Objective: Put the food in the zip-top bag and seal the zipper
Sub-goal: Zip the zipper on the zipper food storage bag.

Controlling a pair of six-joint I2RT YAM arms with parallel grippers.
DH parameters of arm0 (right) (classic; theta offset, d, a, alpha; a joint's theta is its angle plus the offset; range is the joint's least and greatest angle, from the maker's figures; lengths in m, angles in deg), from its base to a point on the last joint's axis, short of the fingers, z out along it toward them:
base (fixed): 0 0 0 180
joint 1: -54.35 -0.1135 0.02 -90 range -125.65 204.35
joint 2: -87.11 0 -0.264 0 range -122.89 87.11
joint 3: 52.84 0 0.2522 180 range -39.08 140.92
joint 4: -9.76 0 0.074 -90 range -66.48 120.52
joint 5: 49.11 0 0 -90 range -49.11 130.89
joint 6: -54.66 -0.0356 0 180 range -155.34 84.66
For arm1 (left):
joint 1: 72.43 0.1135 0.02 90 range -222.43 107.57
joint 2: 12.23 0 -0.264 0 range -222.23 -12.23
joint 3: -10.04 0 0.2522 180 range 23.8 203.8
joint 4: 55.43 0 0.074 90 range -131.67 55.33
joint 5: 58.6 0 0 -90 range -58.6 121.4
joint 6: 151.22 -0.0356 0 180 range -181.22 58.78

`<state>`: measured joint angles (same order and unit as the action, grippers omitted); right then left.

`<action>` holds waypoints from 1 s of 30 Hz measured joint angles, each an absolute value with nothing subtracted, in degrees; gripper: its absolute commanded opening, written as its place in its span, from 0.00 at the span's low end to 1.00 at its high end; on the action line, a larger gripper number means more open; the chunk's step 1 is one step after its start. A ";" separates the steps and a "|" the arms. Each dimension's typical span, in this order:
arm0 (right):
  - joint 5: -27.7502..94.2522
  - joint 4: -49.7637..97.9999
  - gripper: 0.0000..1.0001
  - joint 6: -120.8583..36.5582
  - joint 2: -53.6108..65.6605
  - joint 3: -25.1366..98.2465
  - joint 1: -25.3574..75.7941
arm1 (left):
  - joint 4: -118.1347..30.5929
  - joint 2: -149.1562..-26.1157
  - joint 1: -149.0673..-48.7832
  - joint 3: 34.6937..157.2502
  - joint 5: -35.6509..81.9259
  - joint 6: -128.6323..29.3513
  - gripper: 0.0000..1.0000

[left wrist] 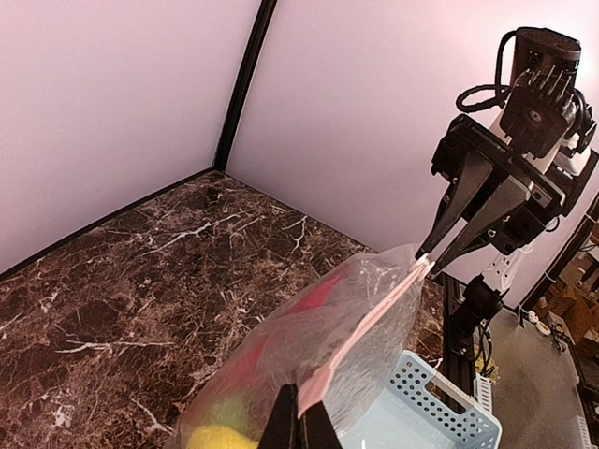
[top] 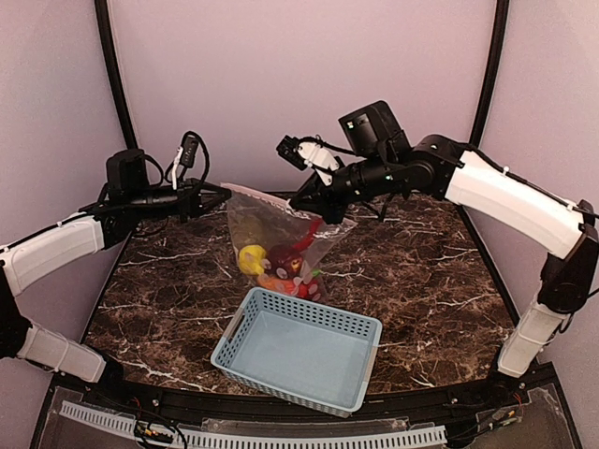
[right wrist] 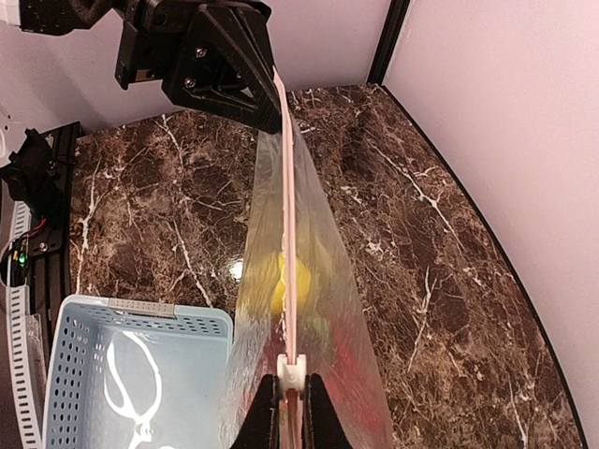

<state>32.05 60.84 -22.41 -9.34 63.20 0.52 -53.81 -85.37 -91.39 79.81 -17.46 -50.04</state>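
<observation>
The zip-top bag (top: 271, 229) hangs stretched between both grippers, just behind the basket. The food (top: 267, 267) sits in its bottom: a yellow piece (right wrist: 277, 281) with red, orange and green pieces. My left gripper (left wrist: 299, 416) is shut on one end of the pinkish zipper (left wrist: 370, 323). My right gripper (right wrist: 292, 398) is shut on the zipper at its white slider tab (right wrist: 292, 369), near the bag's other end. The strip runs taut and straight between them, its two sides pressed together. In the top view, the left gripper (top: 227, 192) and right gripper (top: 323, 213) hold the bag's top edge above the table.
A light blue lattice basket (top: 309, 304) with nothing in it stands on the dark marble table (top: 440, 281), in front of the bag. It also shows in the wrist views, basket (left wrist: 440, 402) and basket (right wrist: 140, 313). Pale walls close off the back and sides.
</observation>
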 measured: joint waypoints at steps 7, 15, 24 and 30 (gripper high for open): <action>33.27 60.87 0.00 -22.65 -8.03 61.45 0.54 | -53.83 -85.09 -89.75 79.44 -17.51 -49.97 0.01; 34.19 60.84 0.00 -23.50 -6.32 59.35 0.57 | -53.83 -84.30 -87.76 79.13 -17.64 -49.84 0.01; 35.35 60.93 0.00 -24.46 -4.16 56.84 0.57 | -53.96 -84.08 -85.57 78.94 -17.75 -49.08 0.01; 36.14 61.35 0.00 -25.27 -2.48 55.35 0.59 | -54.29 -84.06 -84.37 78.72 -17.86 -48.51 0.01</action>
<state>36.14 61.35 -25.27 -2.48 55.35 0.59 -54.29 -84.06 -84.37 78.72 -17.86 -48.51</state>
